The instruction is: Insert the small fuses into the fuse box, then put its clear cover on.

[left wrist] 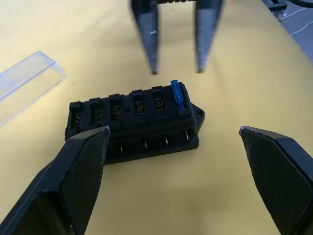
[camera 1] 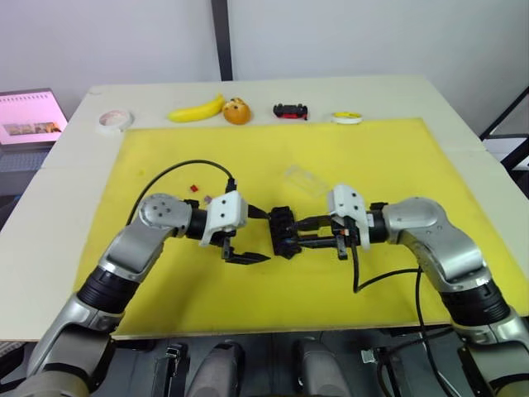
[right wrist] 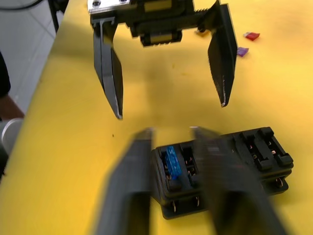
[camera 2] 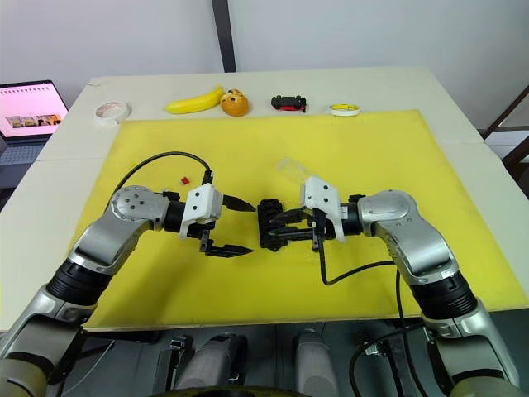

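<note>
The black fuse box [camera 1: 283,231] lies mid-mat on the yellow mat [camera 1: 165,281]. A blue fuse [left wrist: 177,94] stands in an end slot; the other slots I can see hold nothing. My left gripper [camera 1: 266,236] is open wide at the box's left side, its fingers not yet around it. From the right, my right gripper [camera 1: 299,232] reaches over the box with its fingers slightly apart, tips just past the blue fuse, holding nothing. The clear cover [camera 1: 306,180] lies on the mat behind the box. Loose small fuses, one red [camera 1: 195,188] and one purple [right wrist: 241,51], lie at the left.
Along the table's far edge sit a banana [camera 1: 197,109], an orange [camera 1: 236,111], a black-and-red toy car [camera 1: 291,111], a white tape roll [camera 1: 115,120] and a yellow ring [camera 1: 347,117]. A laptop [camera 1: 29,120] stands off the table's left.
</note>
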`<state>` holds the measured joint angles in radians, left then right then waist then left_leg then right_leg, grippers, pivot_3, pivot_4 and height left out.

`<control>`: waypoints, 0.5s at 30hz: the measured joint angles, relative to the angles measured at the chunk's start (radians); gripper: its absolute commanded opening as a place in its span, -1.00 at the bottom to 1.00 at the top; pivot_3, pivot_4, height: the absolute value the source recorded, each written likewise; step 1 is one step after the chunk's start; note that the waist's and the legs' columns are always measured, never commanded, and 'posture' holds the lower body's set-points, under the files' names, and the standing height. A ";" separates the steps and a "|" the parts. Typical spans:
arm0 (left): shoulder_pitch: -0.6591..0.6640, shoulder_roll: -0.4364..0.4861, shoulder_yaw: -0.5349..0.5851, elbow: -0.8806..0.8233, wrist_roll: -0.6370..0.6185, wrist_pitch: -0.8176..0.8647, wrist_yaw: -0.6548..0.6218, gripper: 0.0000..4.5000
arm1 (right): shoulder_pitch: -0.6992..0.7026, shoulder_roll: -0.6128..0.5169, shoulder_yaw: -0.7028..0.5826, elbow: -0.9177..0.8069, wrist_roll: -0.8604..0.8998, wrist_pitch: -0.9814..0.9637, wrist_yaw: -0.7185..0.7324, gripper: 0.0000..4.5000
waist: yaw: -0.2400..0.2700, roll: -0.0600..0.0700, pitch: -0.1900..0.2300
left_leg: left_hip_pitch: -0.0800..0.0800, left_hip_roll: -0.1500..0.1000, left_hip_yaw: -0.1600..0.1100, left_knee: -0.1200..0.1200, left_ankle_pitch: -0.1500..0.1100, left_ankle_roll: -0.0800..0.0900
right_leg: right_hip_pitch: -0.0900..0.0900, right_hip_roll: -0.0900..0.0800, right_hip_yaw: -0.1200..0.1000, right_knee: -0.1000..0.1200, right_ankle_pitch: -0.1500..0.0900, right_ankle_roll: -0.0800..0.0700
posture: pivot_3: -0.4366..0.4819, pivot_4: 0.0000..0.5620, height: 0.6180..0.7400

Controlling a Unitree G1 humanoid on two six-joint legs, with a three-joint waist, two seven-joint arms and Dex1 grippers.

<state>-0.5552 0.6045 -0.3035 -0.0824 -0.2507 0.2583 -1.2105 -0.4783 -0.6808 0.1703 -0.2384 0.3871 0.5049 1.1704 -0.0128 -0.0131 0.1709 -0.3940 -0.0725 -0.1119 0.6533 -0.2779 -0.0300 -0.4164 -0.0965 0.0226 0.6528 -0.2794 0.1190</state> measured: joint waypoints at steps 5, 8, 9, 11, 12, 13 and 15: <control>0.000 0.000 0.000 0.001 0.001 -0.003 -0.002 1.00 | 0.013 0.005 0.001 -0.002 0.012 0.034 -0.025 -0.97 | 0.002 0.000 0.000 | 0.000 0.000 0.000 0.000 0.000 0.001 | 0.000 0.000 0.000 0.000 0.000 0.000 | -0.05 -0.47 1.00; 0.000 0.000 0.000 0.001 0.002 -0.006 -0.003 1.00 | 0.025 0.013 0.013 0.011 0.011 0.051 -0.037 -0.97 | 0.001 0.000 0.000 | 0.000 0.000 0.000 0.001 0.000 0.001 | 0.000 0.000 0.000 0.000 0.000 0.000 | -0.05 -0.47 1.00; 0.000 0.000 0.000 0.001 0.003 -0.008 -0.003 1.00 | 0.027 0.014 0.017 0.015 0.011 0.059 -0.041 -0.97 | 0.001 0.000 0.000 | 0.000 0.000 0.000 0.001 0.000 0.001 | 0.000 0.000 0.000 0.000 0.000 0.000 | -0.05 -0.47 1.00; 0.000 0.000 -0.001 0.001 0.005 -0.011 -0.003 1.00 | 0.027 0.014 0.018 0.022 0.011 0.077 -0.047 -0.97 | 0.001 0.000 0.000 | 0.000 0.000 0.000 0.001 0.000 0.001 | 0.000 0.000 0.000 0.000 0.000 0.000 | -0.05 -0.47 1.00; 0.000 0.000 -0.001 0.001 0.006 -0.012 -0.003 1.00 | 0.027 0.016 0.018 0.026 0.012 0.088 -0.049 -0.97 | 0.001 0.000 0.000 | 0.000 0.000 0.000 0.001 0.000 0.000 | 0.000 0.000 0.000 0.000 0.000 0.000 | -0.05 -0.47 1.00; 0.001 0.000 -0.001 0.001 0.008 -0.012 -0.004 1.00 | 0.026 0.018 0.017 0.028 0.016 0.096 -0.052 -0.97 | 0.001 0.000 0.000 | 0.000 0.000 0.000 0.001 0.000 0.000 | 0.000 0.000 0.000 0.000 0.000 0.000 | -0.05 -0.47 1.00; 0.002 0.000 -0.001 0.001 0.009 -0.013 -0.004 1.00 | 0.026 0.022 0.017 0.029 0.021 0.105 -0.056 -0.97 | 0.001 0.000 0.000 | 0.000 0.000 0.000 0.001 0.000 0.000 | 0.000 0.000 0.000 0.000 0.000 0.000 | -0.05 -0.47 1.00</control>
<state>-0.5535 0.6046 -0.3042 -0.0813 -0.2418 0.2456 -1.2141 -0.4524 -0.6590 0.1869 -0.2097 0.4081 0.6098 1.1148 -0.0119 -0.0131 0.1709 -0.3939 -0.0727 -0.1119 0.6539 -0.2782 -0.0295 -0.4160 -0.0965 0.0226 0.6531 -0.2793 0.1190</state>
